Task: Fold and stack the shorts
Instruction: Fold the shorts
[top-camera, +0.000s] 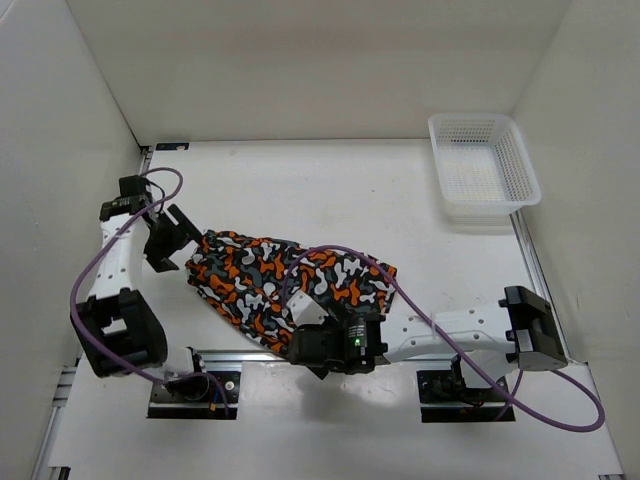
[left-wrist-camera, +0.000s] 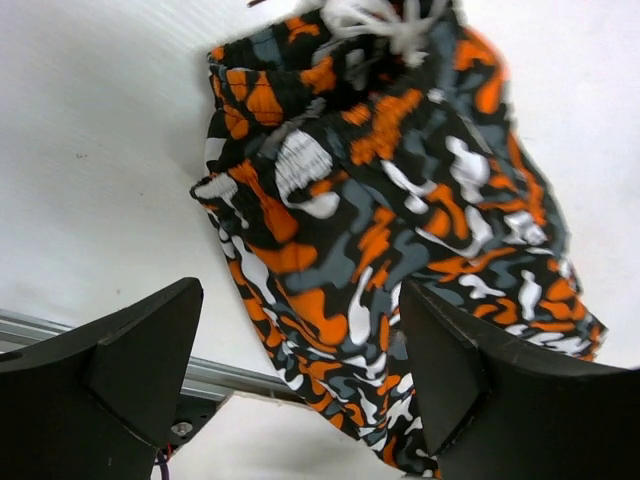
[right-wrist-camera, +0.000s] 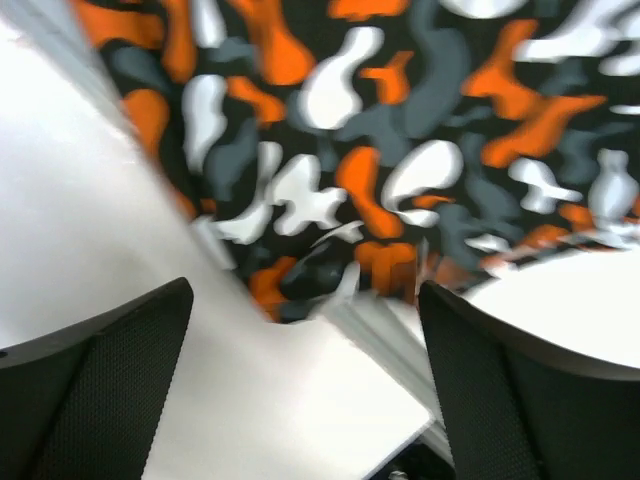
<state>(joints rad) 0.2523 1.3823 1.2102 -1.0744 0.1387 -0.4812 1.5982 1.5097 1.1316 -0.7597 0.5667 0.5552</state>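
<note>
White table (top-camera: 330, 190): one pair of shorts (top-camera: 280, 282), loosely spread, just ahead of both sets of fingers. Left gripper (left-wrist-camera: 300, 330), right gripper (right-wrist-camera: 305, 330): wide open, empty. Advisable: pinch opposite edges squarely, fold evenly.

Readable text: none in any of the three views.
shorts (top-camera: 250, 275): blotch print only; no letters, numbers or brand mark can be read on it.
basket (top-camera: 490, 212): plain white mesh; no label can be read on it.
</note>
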